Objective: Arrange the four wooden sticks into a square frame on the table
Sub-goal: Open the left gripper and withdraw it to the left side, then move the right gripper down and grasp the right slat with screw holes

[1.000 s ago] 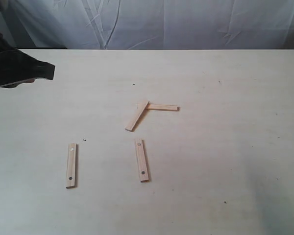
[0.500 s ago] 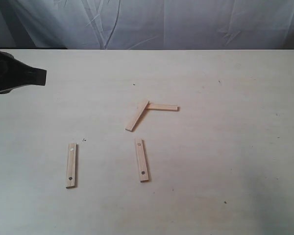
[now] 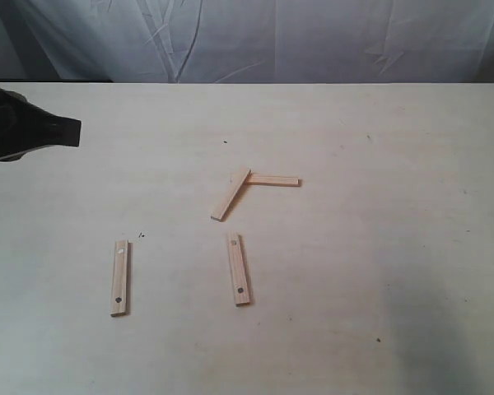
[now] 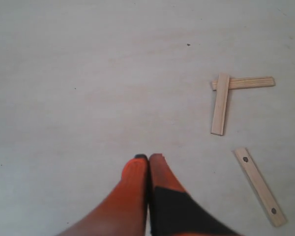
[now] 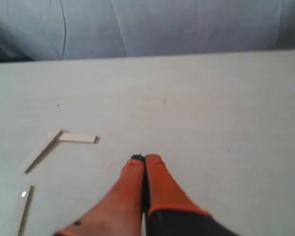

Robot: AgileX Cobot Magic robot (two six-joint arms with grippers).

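Four wooden sticks lie on the table (image 3: pixel 379 247). Two narrow plain sticks meet in an L: a slanted one (image 3: pixel 230 195) (image 4: pixel 220 104) (image 5: pixel 39 151) whose end overlaps a level one (image 3: pixel 273 180) (image 4: pixel 250 82) (image 5: pixel 77 138). Two wider holed sticks lie apart nearer the front, one in the middle (image 3: pixel 238 269) (image 4: pixel 260 186) (image 5: pixel 23 206) and one further left (image 3: pixel 119 277). My left gripper (image 3: pixel 72 131) (image 4: pixel 148 157) hovers at the far left, shut and empty, well away from the sticks. My right gripper (image 5: pixel 145 158) is shut and empty, and does not show in the exterior view.
A wrinkled pale cloth backdrop (image 3: pixel 296 37) hangs behind the table's far edge. A few tiny dark specks (image 3: pixel 225 141) dot the tabletop.
The left arm has drawn back toward the left edge and slightly lower in the exterior view. The sticks have not moved.
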